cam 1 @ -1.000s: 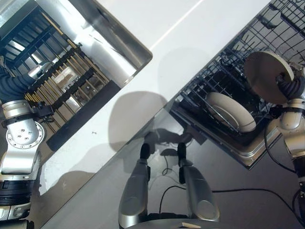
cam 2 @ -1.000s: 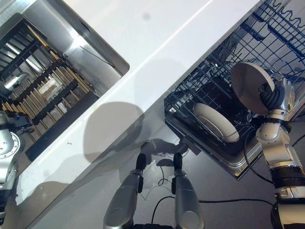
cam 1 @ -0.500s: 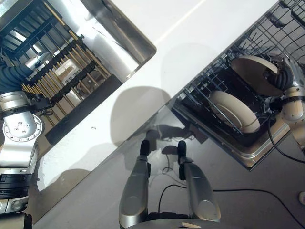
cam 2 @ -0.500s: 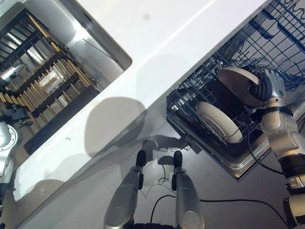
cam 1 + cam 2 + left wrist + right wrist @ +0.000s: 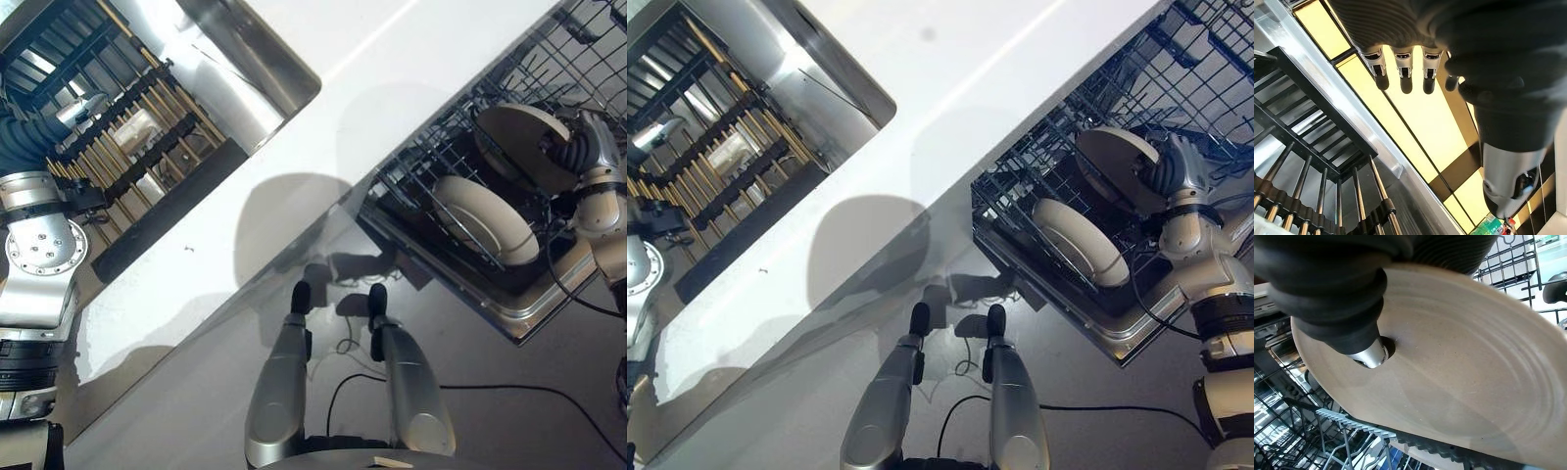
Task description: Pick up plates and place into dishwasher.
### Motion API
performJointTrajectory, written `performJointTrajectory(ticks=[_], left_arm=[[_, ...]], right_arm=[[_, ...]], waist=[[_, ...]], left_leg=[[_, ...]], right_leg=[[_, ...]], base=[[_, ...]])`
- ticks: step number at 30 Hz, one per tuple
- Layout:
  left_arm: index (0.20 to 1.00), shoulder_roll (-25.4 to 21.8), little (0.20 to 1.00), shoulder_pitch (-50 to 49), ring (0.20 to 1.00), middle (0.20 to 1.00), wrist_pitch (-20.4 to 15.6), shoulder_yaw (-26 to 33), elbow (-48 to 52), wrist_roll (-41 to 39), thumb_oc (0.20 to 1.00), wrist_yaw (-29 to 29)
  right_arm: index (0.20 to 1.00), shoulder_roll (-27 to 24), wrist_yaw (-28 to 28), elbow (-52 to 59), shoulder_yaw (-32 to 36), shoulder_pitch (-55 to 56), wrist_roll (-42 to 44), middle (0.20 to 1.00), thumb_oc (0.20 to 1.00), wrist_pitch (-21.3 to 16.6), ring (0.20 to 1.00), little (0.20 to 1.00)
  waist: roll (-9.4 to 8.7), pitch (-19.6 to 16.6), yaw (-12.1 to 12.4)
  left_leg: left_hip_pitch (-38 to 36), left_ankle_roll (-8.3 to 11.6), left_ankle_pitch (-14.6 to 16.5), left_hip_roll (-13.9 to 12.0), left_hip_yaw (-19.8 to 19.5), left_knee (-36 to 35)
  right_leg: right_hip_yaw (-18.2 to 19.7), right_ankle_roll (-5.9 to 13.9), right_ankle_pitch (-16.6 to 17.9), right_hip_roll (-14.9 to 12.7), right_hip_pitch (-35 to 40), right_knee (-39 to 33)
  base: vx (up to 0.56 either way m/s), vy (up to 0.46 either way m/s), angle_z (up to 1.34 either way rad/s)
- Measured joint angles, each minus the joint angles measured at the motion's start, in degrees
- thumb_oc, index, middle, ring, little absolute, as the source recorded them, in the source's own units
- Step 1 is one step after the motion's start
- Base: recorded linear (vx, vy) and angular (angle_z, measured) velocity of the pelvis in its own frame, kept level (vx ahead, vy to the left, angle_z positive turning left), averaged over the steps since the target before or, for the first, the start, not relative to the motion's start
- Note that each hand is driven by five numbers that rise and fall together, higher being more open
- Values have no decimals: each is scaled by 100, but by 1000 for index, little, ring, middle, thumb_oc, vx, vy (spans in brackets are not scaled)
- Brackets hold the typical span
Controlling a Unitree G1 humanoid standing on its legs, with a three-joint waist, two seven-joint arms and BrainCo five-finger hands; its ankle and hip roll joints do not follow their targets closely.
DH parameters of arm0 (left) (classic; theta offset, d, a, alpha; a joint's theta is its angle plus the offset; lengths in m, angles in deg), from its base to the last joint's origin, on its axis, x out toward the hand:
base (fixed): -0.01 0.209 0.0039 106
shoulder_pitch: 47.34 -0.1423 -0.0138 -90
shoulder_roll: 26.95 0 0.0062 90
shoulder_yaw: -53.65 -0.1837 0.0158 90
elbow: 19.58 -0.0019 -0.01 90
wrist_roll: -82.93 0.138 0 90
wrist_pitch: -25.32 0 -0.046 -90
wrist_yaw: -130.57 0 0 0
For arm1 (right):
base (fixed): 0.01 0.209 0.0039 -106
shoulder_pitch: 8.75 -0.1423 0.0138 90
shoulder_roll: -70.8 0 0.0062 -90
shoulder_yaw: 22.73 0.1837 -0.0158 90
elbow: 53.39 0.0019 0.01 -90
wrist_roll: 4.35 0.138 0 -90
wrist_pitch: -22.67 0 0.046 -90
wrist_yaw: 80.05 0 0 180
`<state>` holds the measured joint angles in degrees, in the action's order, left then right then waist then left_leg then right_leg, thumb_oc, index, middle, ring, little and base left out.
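Observation:
My right hand [image 5: 588, 149] is shut on a beige plate [image 5: 517, 140], thumb [image 5: 1369, 354] pressed on its face [image 5: 1464, 382]. The plate is tilted low inside the dark wire dishwasher rack [image 5: 423, 164], just behind a second cream plate [image 5: 487, 221] that stands on edge between the tines. My left hand [image 5: 82, 106] hangs over the sink at the far left, fingers [image 5: 1403, 73] straight and holding nothing.
A steel sink [image 5: 257, 69] at the upper left holds a dark drying rack with brass-coloured rods [image 5: 147, 137]. A white counter [image 5: 323, 137] runs between sink and dishwasher. The dishwasher's steel front rim [image 5: 514, 318] sticks out towards me.
My right hand has brought the plate down from above the rack into it, close behind the standing plate. The left hand has stayed over the sink.

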<state>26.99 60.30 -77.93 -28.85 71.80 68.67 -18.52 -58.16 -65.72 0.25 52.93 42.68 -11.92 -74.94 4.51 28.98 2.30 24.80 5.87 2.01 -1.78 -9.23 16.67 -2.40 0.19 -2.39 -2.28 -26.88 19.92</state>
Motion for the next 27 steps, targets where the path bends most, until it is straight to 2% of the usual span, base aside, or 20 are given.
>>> performJointTrajectory(ticks=[7,8,9,10,14,19,27], left_arm=[[1000,-9,1000,0,1000,1000,0,-1,-60,2,1000,0],[1000,-9,1000,2,1000,1000,0,-1,-60,3,1000,0],[1000,-9,1000,2,1000,1000,0,-1,-60,4,1000,1],[1000,-9,1000,0,1000,1000,0,-1,-61,8,1000,1],[1000,6,1000,2,1000,1000,0,-2,-61,9,1000,2],[1000,136,1000,54,1000,1000,-1,1,-83,9,1000,-4],[1000,395,1000,31,1000,1000,-49,2,-236,-1,1000,-68]], right_arm=[[200,-20,46,5,36,-52,47,200,200,-19,200,200],[235,-20,48,5,43,-51,47,235,235,-19,235,235],[573,-19,55,6,51,-51,47,573,573,-19,573,573],[1000,-17,69,4,59,-50,47,1000,1000,-18,1000,1000],[1000,13,91,-4,27,59,46,1000,1000,6,1000,1000],[1000,314,-5,-140,-7,499,51,1000,1000,103,1000,1000],[1000,324,-70,-93,51,784,63,1000,1000,180,1000,1000]], waist=[[54,1,6],[57,2,4],[59,2,4],[61,2,3],[75,7,5],[160,48,17],[162,49,-19]], left_leg=[[56,5,-13,2,10,8],[58,5,-14,4,10,8],[60,5,-16,4,11,8],[60,4,-16,5,12,8],[60,4,-17,5,16,7],[61,-11,-27,-5,93,8],[-238,-26,-33,-40,147,-37]], right_leg=[[5,-3,-1,-6,-82,41],[5,-3,-1,-7,-85,43],[5,-3,-1,-9,-88,44],[5,-3,-1,-10,-88,44],[8,-4,-1,-10,-89,43],[2,-3,0,-23,-76,36],[-45,-1,1,-24,278,-60]], base=[[-30,10,0],[-32,16,0],[0,0,0],[0,0,0],[-16,5,0],[0,0,0],[-8,-7,2]])
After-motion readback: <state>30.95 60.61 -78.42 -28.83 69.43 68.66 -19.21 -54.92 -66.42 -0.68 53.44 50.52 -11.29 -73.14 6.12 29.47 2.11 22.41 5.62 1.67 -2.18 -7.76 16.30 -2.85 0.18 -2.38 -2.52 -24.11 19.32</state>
